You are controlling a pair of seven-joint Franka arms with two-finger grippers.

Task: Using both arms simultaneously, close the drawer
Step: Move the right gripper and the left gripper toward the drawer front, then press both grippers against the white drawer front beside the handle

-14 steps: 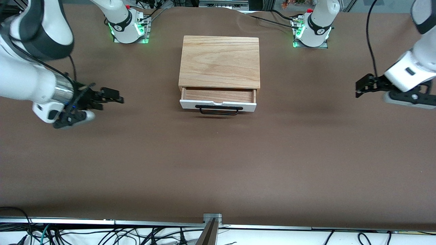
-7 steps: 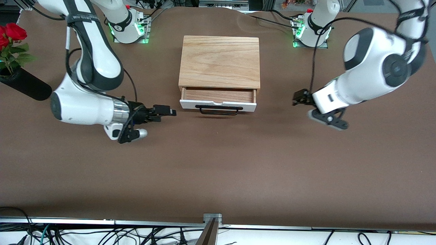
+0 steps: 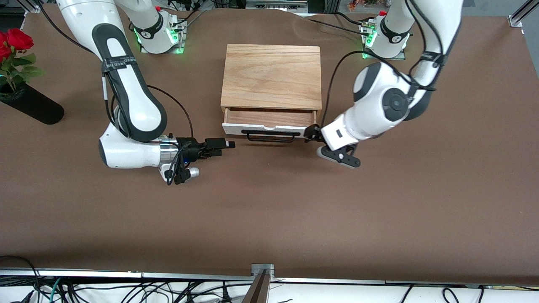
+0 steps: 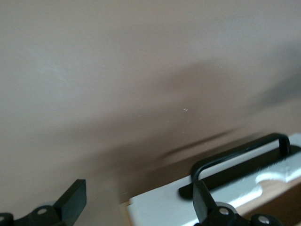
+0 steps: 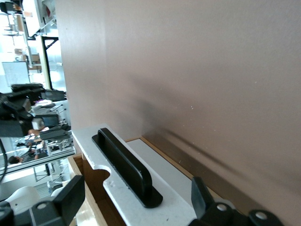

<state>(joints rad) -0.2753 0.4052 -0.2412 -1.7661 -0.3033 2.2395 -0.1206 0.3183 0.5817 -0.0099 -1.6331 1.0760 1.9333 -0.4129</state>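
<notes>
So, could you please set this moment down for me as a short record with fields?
drawer: pulled partly out of the cabinet, wooden inside showing
handle: black bar on the white front, nothing gripping it
left gripper: open, at the drawer front's corner toward the left arm's end
right gripper: open, high over the table by the drawer front's corner toward the right arm's end
vase of roses: at the right arm's end of the table
</notes>
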